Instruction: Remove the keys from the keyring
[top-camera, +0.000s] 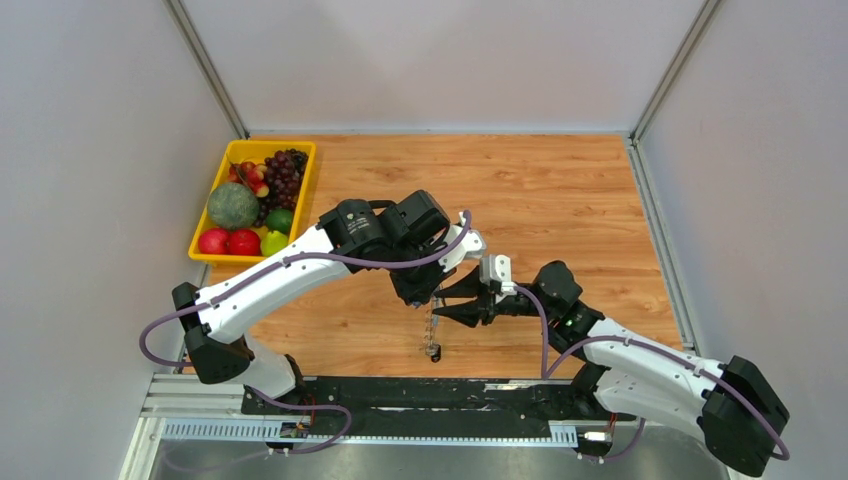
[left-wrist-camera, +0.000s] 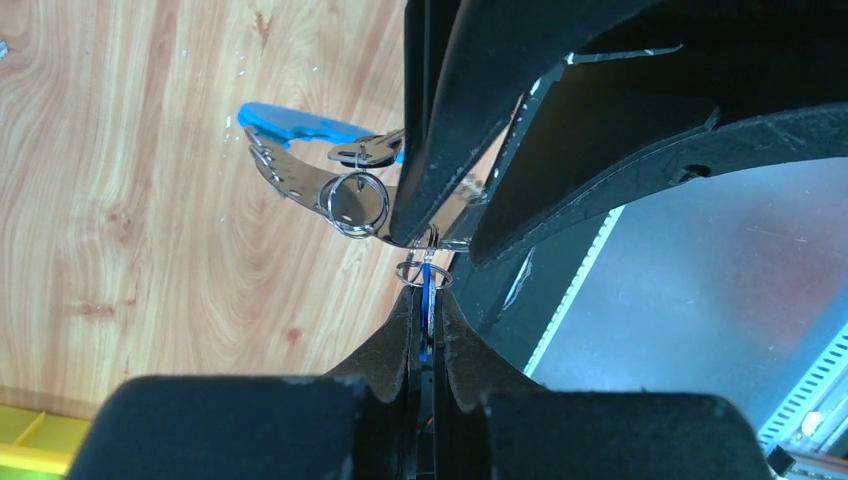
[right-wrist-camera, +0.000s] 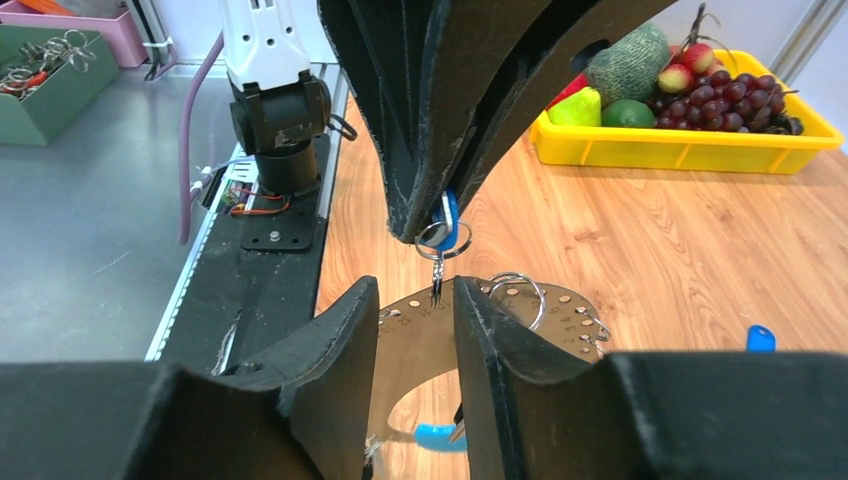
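Top external view: both arms meet over the middle of the wooden table (top-camera: 580, 200), with the left gripper (top-camera: 422, 293) coming down from above and the right gripper (top-camera: 445, 310) reaching in from the right. The keyring (top-camera: 432, 335) is off the table and hangs at their meeting point. Right wrist view: the right gripper is closing on the keyring's flat, perforated silver band, pads not yet pressing its two faces. I judge this will be the anchor hold, giving the other arm something fixed to pull against. The left gripper is clenched on a blue-headed key (right-wrist-camera: 449, 218), and only the edge of the head shows past the pads. A small split ring (right-wrist-camera: 437, 240) joins this key to the band's upper edge, and the link looks drawn straight. Held this way, a pull would run directly along the link rather than twisting the band. The key's long axis is near vertical here, ring end down toward the band; the blade is hidden. Left wrist view: the keyring's long axis runs from its blue segment (left-wrist-camera: 300, 122) at upper left toward the right gripper's jaws, crosswise to the left gripper's line. A larger split ring (left-wrist-camera: 355, 200) hangs from the band, and whether it carries a key I cannot tell. A loose blue key (right-wrist-camera: 760, 338) lies on the wood, well apart. The yellow fruit tray (top-camera: 225, 259) sits far left, uninvolved.
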